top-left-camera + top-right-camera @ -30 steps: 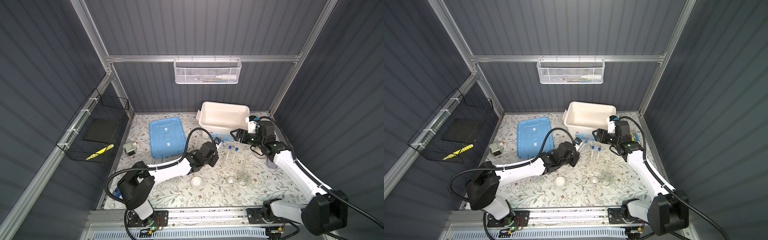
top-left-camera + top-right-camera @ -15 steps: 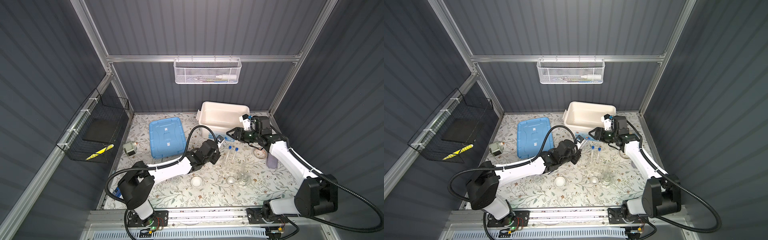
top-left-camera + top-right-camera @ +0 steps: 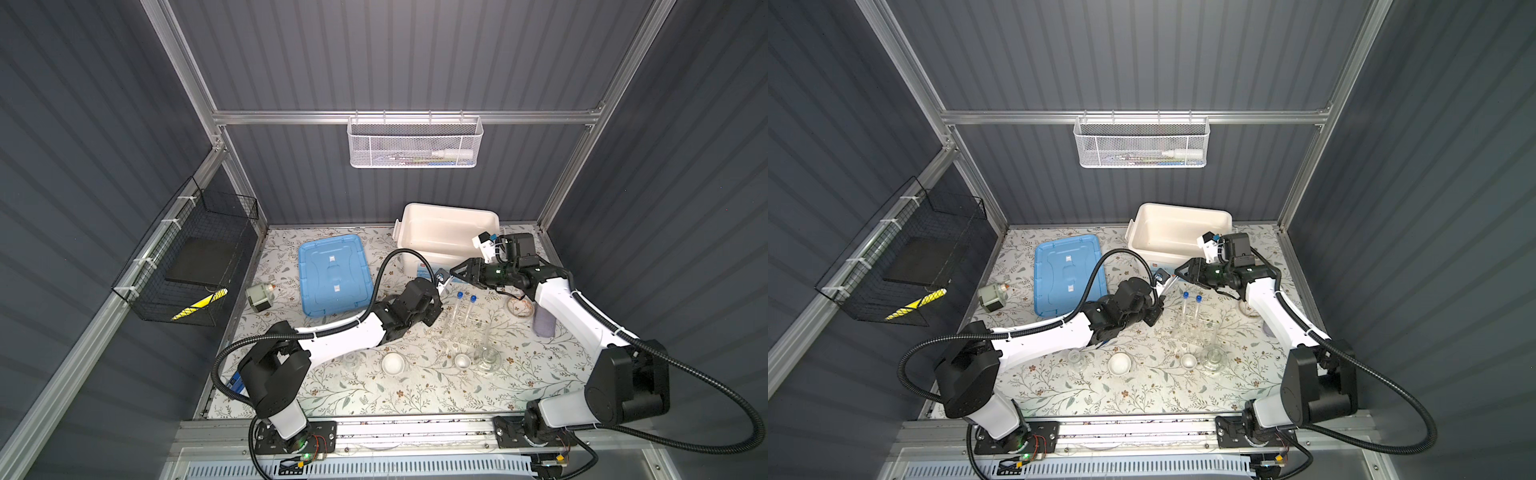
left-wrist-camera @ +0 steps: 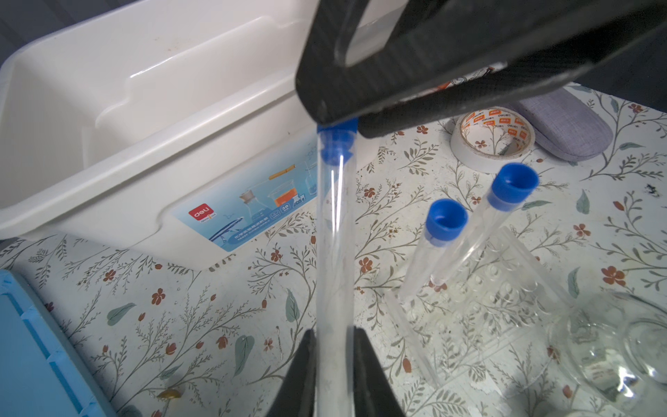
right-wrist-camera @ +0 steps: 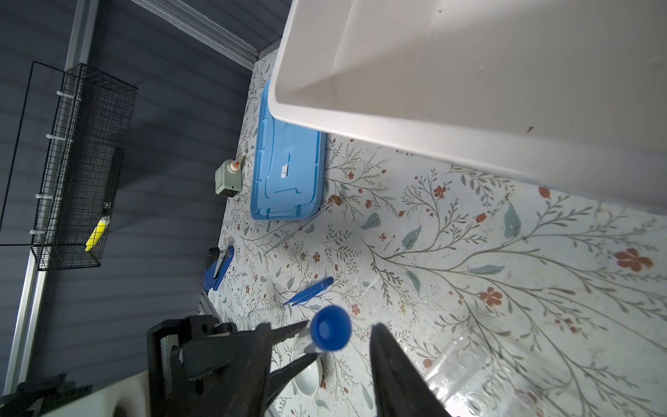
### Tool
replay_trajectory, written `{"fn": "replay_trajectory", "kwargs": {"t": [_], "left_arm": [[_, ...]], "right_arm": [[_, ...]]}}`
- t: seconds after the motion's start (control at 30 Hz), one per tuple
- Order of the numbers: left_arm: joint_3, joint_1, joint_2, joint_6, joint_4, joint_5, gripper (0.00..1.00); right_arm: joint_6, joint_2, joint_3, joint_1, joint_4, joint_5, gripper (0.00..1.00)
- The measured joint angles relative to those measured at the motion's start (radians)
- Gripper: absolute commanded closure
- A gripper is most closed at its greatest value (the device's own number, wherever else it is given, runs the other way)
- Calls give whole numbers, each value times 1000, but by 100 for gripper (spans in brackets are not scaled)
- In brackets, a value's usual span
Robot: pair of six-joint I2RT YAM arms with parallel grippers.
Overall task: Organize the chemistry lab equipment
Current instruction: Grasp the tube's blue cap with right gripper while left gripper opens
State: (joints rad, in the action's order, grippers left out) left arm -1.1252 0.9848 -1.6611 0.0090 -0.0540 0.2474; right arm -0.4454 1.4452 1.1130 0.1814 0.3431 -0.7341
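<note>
Dim walls point(image 3: 415, 62), bright table point(image 3: 415, 395); glare on test tube point(image 4: 334, 234); foreground blurred.

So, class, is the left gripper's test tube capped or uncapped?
Capped: a blue cap closes the test tube held by the left gripper.

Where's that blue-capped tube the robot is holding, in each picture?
In a top view: held tube mid-table, just before the white bin.
In a top view: same spot.
Left wrist: long, clear, central.
Right wrist: seen cap-on.
Shared landmark: the white bin.
</note>
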Motion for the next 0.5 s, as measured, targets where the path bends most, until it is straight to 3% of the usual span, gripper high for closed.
{"fn": "replay_trajectory", "kwargs": {"t": [0.5], "left_arm": [[-2, 0, 0, 0, -12, -1, 80]], "right_arm": [[-11, 35, 0, 9, -4, -27, 63]]}}
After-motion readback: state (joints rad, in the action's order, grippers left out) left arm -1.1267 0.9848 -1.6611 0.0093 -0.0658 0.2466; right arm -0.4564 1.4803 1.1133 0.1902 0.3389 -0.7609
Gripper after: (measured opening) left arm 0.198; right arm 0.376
